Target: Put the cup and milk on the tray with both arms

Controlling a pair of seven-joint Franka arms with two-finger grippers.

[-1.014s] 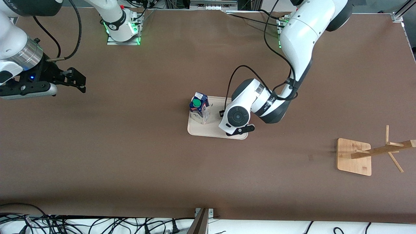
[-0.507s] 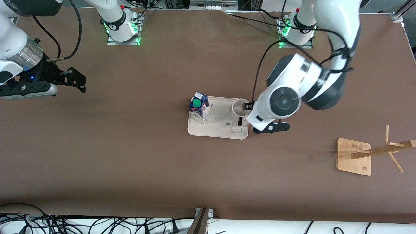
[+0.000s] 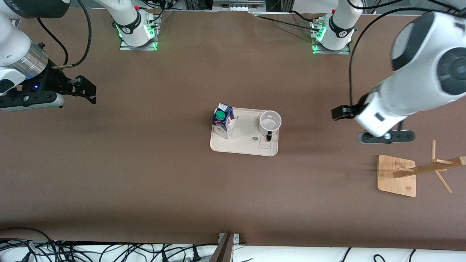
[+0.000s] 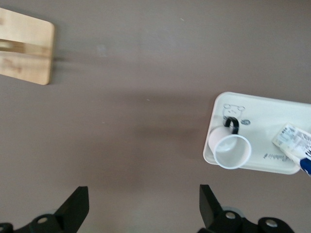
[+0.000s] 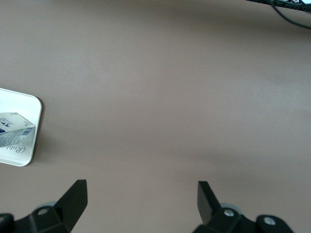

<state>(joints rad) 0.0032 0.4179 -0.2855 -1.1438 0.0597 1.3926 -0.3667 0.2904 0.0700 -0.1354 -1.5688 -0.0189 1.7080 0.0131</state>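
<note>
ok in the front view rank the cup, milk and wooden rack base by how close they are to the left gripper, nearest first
The left gripper is open, over bare table toward the left arm's end.
1. wooden rack base, nearer the front camera, at the left arm's end.
2. cup, at the tray's end closest to the gripper.
3. milk, at the tray's right-arm end.

High front view; wrists share tray (image 4: 286, 104) (downward).

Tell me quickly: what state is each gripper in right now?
Left gripper: open, holding nothing, over bare table between the tray and the wooden rack base.
Right gripper: open, holding nothing, waiting at its end.
</note>
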